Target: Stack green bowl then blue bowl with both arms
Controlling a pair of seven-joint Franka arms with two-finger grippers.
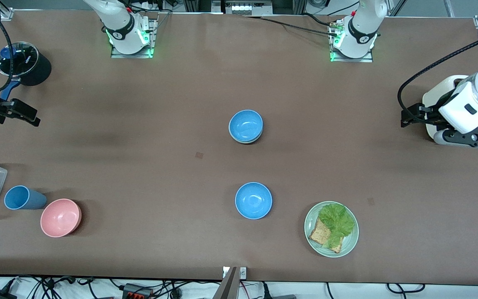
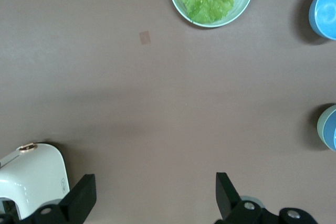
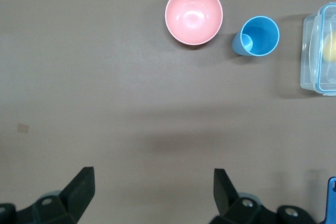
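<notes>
Hovering wide open and empty at opposite tabletop ends, the left pincer [image 1: 409, 118] and right pincer [image 1: 23, 114] wait while the blue bowl [image 1: 245, 125] sits nested in the green bowl [image 1: 245, 140] mid-tabletop, farther from the front camera than a second blue bowl [image 1: 253, 200]; no writing is legible.

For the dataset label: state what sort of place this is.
Probably a robotics lab set up as a mock kitchen: two arm bases bolted to a brown table, loose cables along its edge, tableware like a blue bowl.

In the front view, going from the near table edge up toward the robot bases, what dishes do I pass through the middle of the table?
Plate with lettuce and toast → lone blue bowl → blue bowl nested in the green bowl.
</notes>
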